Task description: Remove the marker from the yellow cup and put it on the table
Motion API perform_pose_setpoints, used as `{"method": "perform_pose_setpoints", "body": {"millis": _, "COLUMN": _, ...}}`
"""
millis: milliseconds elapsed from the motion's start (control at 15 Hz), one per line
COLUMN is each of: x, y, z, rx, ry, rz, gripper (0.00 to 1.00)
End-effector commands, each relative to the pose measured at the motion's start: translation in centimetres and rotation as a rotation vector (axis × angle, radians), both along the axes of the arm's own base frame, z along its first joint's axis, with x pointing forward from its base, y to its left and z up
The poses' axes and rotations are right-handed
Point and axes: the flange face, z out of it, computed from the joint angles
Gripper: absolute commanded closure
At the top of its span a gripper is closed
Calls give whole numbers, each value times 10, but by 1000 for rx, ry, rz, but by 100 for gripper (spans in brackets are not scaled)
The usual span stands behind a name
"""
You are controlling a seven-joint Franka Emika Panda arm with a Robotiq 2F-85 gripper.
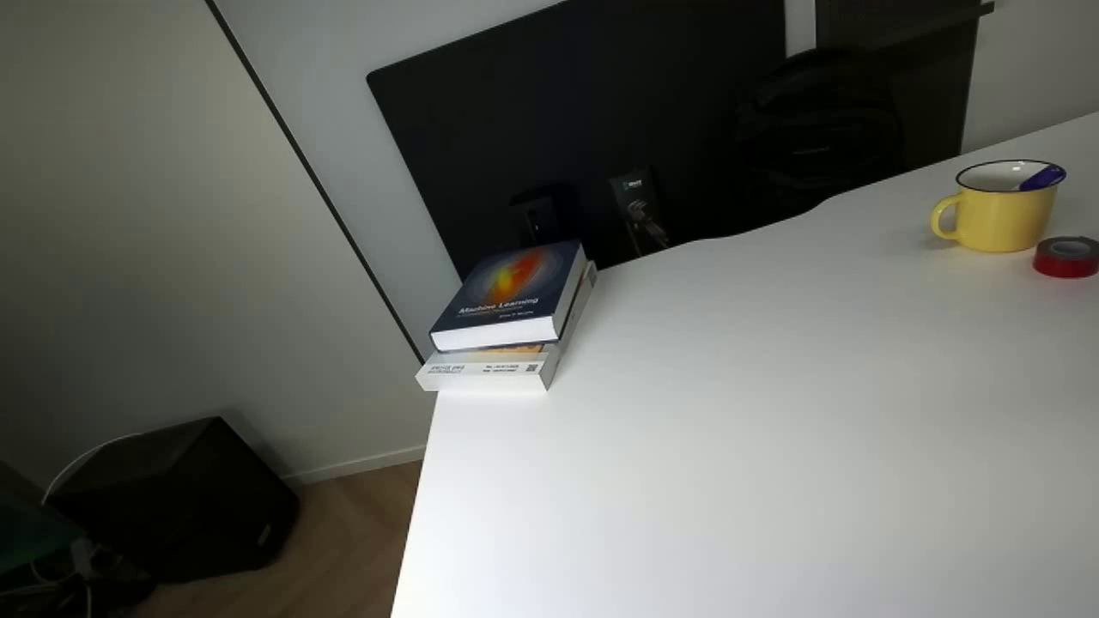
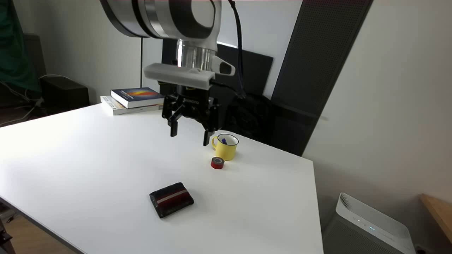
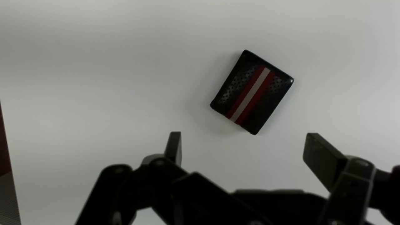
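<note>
The slim blue-purple-ended marker point(image 1: 1041, 178) leans inside the squat yellow mug point(image 1: 1000, 221), its lower part hidden. Just beside the mug on the white counter point(image 1: 730, 446), a round red tape roll point(image 1: 1065, 265) is cut off in an exterior view. The black gripper point(image 2: 190, 138) gapes wide, holding and touching nothing.

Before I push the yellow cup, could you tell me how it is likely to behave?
The yellow cup is squat with a broad base, so it will probably slide rather than tip. Its outside and the table look smooth, so it may slip easily. The marker leans inside, so it could shift or rattle.
</note>
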Motion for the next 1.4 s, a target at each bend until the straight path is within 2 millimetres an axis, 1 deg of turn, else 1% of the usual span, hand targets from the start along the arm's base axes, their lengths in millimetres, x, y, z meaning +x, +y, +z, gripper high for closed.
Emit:
{"method": "perform_pose_setpoints", "body": {"millis": 0, "x": 53, "y": -30, "z": -21, "rx": -59, "ry": -17, "rz": -10, "gripper": 0}}
{"method": "perform_pose_setpoints", "body": {"millis": 200, "x": 87, "y": -52, "z": -35, "rx": -95, "ry": -91, "rz": -47, "gripper": 0}}
{"method": "perform_pose_setpoints", "body": {"millis": 467, "x": 123, "y": -75, "z": -51, "rx": -113, "ry": -173, "rz": -115, "gripper": 0}}
{"method": "perform_pose_setpoints", "body": {"millis": 667, "x": 143, "y": -81, "z": -61, "rx": -136, "ry": -263, "rz": -167, "gripper": 0}}
{"method": "perform_pose_setpoints", "body": {"millis": 800, "x": 151, "y": -76, "z": -65, "rx": -151, "ry": -333, "rz": -183, "gripper": 0}}
{"method": "perform_pose_setpoints", "body": {"millis": 933, "x": 154, "y": -65, "z": -70, "rx": -158, "ry": -395, "rz": -195, "gripper": 0}}
{"method": "perform_pose_setpoints", "body": {"millis": 1133, "x": 154, "y": -43, "z": -75, "rx": -131, "ry": -444, "rz": -221, "gripper": 0}}
{"method": "perform_pose_setpoints", "body": {"millis": 1333, "x": 156, "y": -25, "z": -76, "rx": -164, "ry": -559, "rz": -218, "gripper": 0}}
